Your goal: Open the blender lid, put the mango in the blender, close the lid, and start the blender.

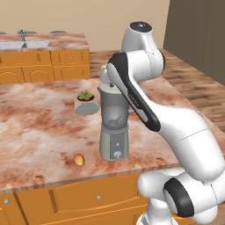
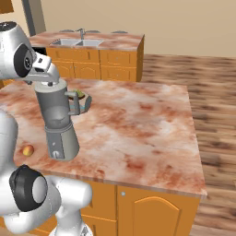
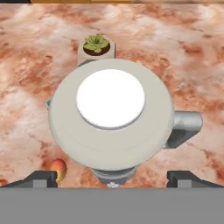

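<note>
The two-finger pincer (image 3: pixel 112 178) is hanging directly above the blender with its jaws spread wide and released, its two small dark fingertips (image 3: pixel 41 178) showing far apart at either side of the hand view and touching nothing. Just beneath it, the round flat white and light-grey blender lid (image 3: pixel 110 111) is sitting closed on the rim of the tall grey blender (image 1: pixel 114 127), covering the translucent grey jar; the jar's side handle (image 3: pixel 186 127) is sticking out to the right in the hand view. The blender is standing upright near the front edge of the pink-and-white marbled table (image 2: pixel 138 124), and its metallic grey base with the small round front knob (image 1: pixel 117 154) is facing the robot. The small oval orange-yellow mango (image 1: pixel 78 160) with a reddish blush is lying on the table near the blender's base, to its left in the left base view, apart from it and close to the table's front edge. Behind the blender, a small bowl with a green plant (image 1: pixel 85 102) is resting on the table. The white arm with dark joints (image 1: pixel 145 101) is reaching up and forward over the blender. Farther back, an orange cabinet run with a steel sink (image 2: pixel 78 43) is standing against the beige wall.
</note>
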